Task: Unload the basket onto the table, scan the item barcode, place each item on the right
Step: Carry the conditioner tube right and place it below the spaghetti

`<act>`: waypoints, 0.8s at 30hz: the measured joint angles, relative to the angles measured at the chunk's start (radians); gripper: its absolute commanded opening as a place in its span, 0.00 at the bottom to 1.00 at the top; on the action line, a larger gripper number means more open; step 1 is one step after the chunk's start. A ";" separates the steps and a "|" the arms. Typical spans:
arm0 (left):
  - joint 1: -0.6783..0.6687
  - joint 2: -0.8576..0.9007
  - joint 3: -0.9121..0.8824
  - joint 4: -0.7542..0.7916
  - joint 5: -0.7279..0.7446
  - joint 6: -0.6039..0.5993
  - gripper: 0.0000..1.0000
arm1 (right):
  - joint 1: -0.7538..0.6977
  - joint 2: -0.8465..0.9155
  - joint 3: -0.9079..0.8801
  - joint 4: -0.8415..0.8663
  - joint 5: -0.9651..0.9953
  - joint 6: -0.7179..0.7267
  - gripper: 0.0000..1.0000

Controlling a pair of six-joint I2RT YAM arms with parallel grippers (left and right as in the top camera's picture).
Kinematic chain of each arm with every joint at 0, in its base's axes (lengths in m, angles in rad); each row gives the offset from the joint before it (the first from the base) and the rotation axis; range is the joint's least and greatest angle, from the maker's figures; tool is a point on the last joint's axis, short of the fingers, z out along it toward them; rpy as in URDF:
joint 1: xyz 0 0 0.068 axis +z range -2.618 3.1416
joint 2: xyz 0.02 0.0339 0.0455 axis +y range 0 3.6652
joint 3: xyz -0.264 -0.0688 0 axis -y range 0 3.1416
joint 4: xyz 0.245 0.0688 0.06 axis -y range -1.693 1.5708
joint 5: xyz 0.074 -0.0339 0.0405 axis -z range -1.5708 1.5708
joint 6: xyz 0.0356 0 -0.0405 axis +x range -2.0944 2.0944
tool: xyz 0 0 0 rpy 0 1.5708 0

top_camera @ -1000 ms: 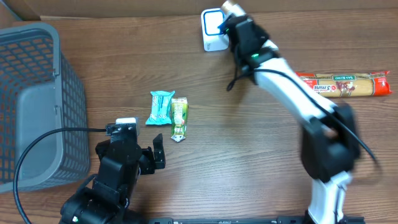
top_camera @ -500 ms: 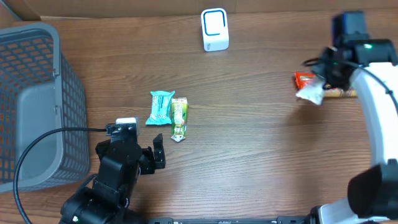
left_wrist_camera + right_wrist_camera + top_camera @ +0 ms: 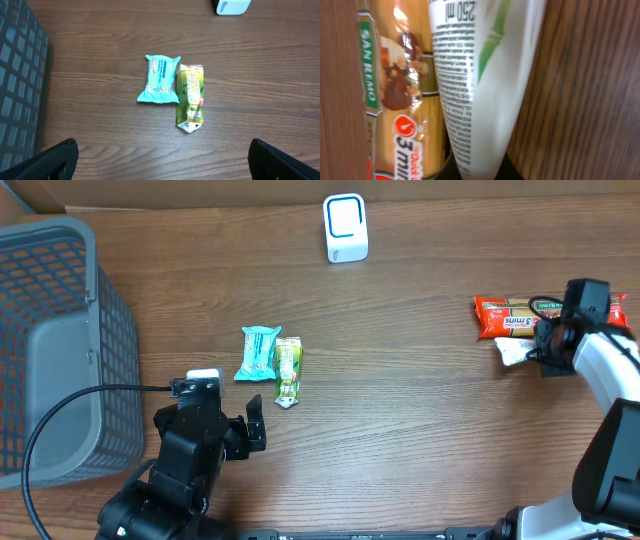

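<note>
Reading from the left: grey basket [image 3: 50, 350] at the edge of the surface [image 3: 420, 430], nothing visible inside. Just right of it, near the bottom edge, left hand [image 3: 255, 423], spread as wide as it goes and gripping nothing. Ahead of its fingers, teal packet [image 3: 259, 352] and green packet [image 3: 288, 370], side by side and touching, flat on the wood, well apart from the scanner. Further right, up at the far edge, white scanner [image 3: 346, 227], standing alone with nothing held up to it. Far right, right hand [image 3: 542, 345], pinched nearly shut on a white tube [image 3: 512, 355], shown close in the wrist view with small print and "250 ml" toward the lens. Sits low by the surface, just beside the red-and-orange pasta pack [image 3: 515, 312], perhaps touching it. Judging from that: tube well apart from the scanner, so no scan under way at this instant. Cannot tell whether its barcode is already read. Probably left to do: the two packets in the middle, possibly the pasta too.
</note>
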 measured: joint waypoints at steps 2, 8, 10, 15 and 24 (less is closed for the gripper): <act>0.000 0.001 0.000 0.000 0.000 0.000 0.99 | 0.007 0.000 -0.022 0.006 0.005 -0.002 0.49; 0.000 0.001 0.000 0.000 0.000 0.000 0.99 | 0.011 -0.001 -0.014 -0.008 -0.011 -0.180 1.00; 0.000 0.001 0.000 0.000 0.000 0.000 0.99 | 0.011 -0.002 0.014 -0.064 -0.038 -0.257 1.00; 0.000 0.001 0.000 0.000 0.000 0.000 0.99 | 0.019 -0.015 0.158 -0.277 -0.134 -0.408 1.00; 0.000 0.001 0.000 0.000 0.000 0.000 0.99 | 0.277 -0.061 0.289 -0.274 -0.293 -0.554 1.00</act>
